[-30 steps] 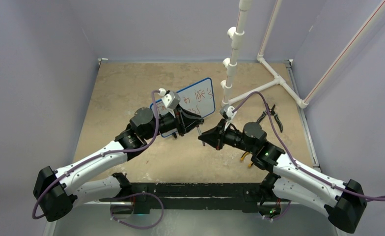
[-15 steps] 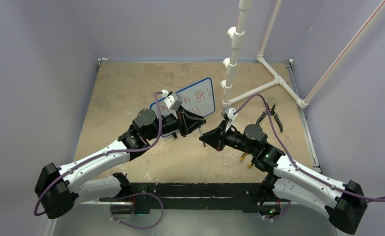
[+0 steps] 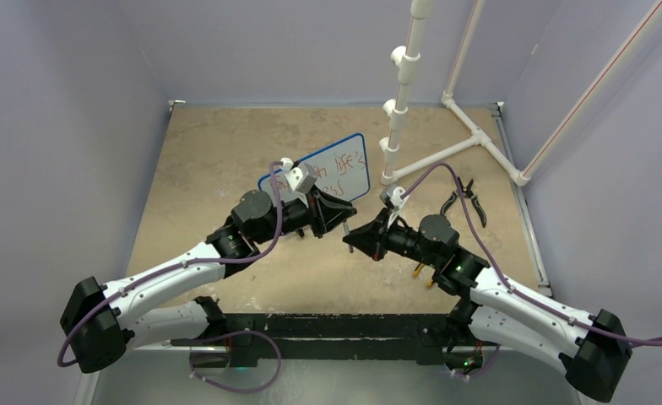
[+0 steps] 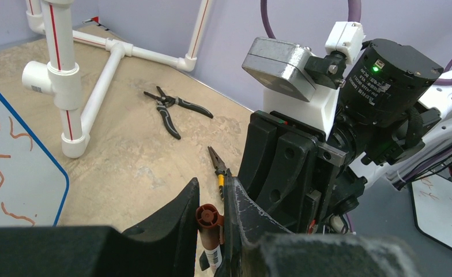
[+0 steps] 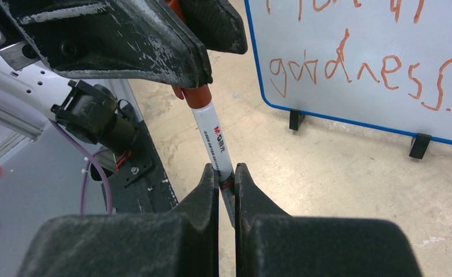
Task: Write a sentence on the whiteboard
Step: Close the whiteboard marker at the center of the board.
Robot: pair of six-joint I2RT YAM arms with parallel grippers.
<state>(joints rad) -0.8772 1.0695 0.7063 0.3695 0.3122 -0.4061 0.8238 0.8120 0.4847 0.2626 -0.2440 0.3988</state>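
The small rectangular white whiteboard with a thin blue rim (image 3: 357, 173) is stood on its small black feet (image 5: 296, 119) on the tan, stone-patterned table top (image 3: 201, 160). The red handwritten sentence (image 5: 356, 70) is seen on the whiteboard in two lines. "goodness" is read in the lower line from the right wrist and "life's" in the upper line from above, while the remainder is hidden by the left arm.

Just in front of the whiteboard's lower edge, a white-barrelled marker with a red collar (image 5: 213, 134) is held by both grippers at once, clear of the writing surface. The left gripper (image 4: 212, 183) is closed narrowly on the marker's red upper part, which is clamped between its scuffed black fingers (image 5: 125, 40). The right gripper (image 5: 226, 173) is pinched almost flat on the marker's lower end, which is caught between its two fingertips.

To the right of the whiteboard, as viewed from above, a white plastic pipe frame with red stripes (image 3: 478, 135) is stood on the table top. Beyond it from the whiteboard, black-handled pliers (image 3: 471, 201) are laid flat. Farther in front of the whiteboard, yellow-handled pliers (image 4: 217, 164) are laid beneath the right arm.
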